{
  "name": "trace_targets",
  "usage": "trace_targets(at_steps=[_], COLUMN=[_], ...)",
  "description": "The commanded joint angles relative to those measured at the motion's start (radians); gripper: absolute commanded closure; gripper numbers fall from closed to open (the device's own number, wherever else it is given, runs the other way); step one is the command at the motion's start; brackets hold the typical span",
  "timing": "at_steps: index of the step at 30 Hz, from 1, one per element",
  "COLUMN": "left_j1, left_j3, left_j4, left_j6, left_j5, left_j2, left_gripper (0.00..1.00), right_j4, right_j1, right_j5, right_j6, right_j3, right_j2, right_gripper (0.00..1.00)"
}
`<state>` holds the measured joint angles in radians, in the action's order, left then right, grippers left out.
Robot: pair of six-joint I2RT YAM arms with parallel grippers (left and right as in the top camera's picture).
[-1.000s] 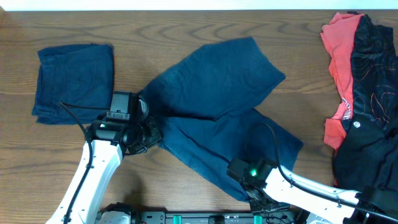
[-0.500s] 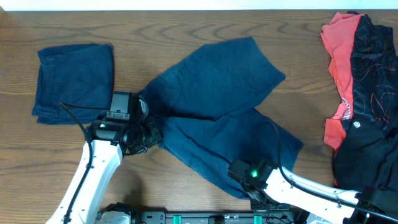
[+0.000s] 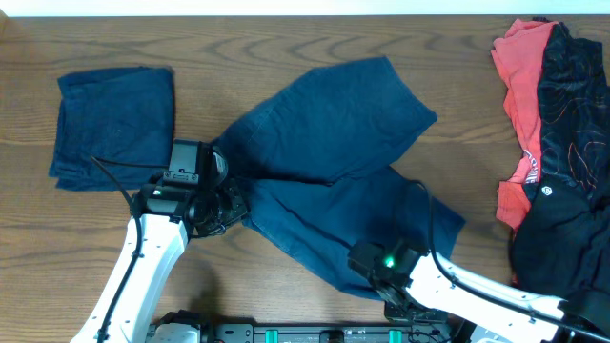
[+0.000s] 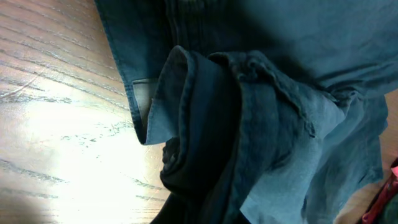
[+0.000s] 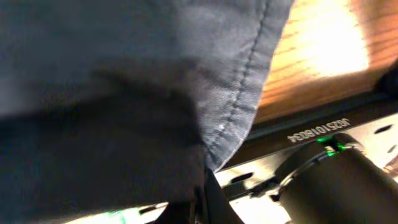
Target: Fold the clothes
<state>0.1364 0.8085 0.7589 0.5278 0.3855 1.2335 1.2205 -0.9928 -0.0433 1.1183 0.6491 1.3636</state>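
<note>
Two tools pinching one pair of dark blue shorts on a wooden desk

Two robot arms reach in from the near edge of the desk (image 3: pixel 286 48). Between them, a pair of dark blue shorts (image 3: pixel 334 143) lies spread across the middle. One leg points towards the far right, and the other runs towards the near right.

The left tool (image 3: pixel 227 202) sits at the left end of the shorts, at the waistband. In the left wrist view, the waistband is bunched into thick folds that gather down into the tool. The tool is closed on this wad of cloth, though the cloth covers most of its fingers. Bare wood shows just left of the bunch.

The right tool (image 5: pixel 204 198) is at the near hem of the lower leg, close to the front edge of the desk. In the right wrist view, the stitched hem hangs across the lens. The tool's dark fingers meet in a narrow pinch on the cloth at the bottom of that view.

A folded dark blue garment (image 3: pixel 114 124) lies flat at the far left, well apart from the shorts. A loose pile of red and black clothes (image 3: pixel 553 143) sits at the right edge.
</note>
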Motion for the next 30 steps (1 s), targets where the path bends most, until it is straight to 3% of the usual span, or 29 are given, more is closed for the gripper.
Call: trace_targets(at_steps=[1,11,19,24,30], left_j1=[-0.002,-0.002,-0.002,-0.002,-0.002], left_j3=[-0.002,-0.002,-0.002,-0.002,-0.002], left_j4=[0.003,0.032,0.072,0.079,0.095], left_j6=[0.009,0.008,-0.007,-0.006,0.025], left_j5=[-0.001,-0.002,-0.037,-0.036,-0.035], left_j2=[-0.004,-0.004,-0.004,-0.004,-0.006], left_gripper=[0.94,0.94,0.94,0.94,0.94], right_j4=[0.003,0.039,0.044,0.007,-0.224], right_j1=[-0.009,0.019,0.190,0.351,0.541], right_j5=[-0.005,0.154,0.343,0.452,0.473], right_j6=[0.002,0.002,-0.050,-0.231,-0.555], right_j3=[0.049,0.163,0.265,0.390,0.546], right_j2=[-0.032,-0.044,-0.044,-0.044,-0.044], right_gripper=[0.99,0.99,0.99,0.99,0.99])
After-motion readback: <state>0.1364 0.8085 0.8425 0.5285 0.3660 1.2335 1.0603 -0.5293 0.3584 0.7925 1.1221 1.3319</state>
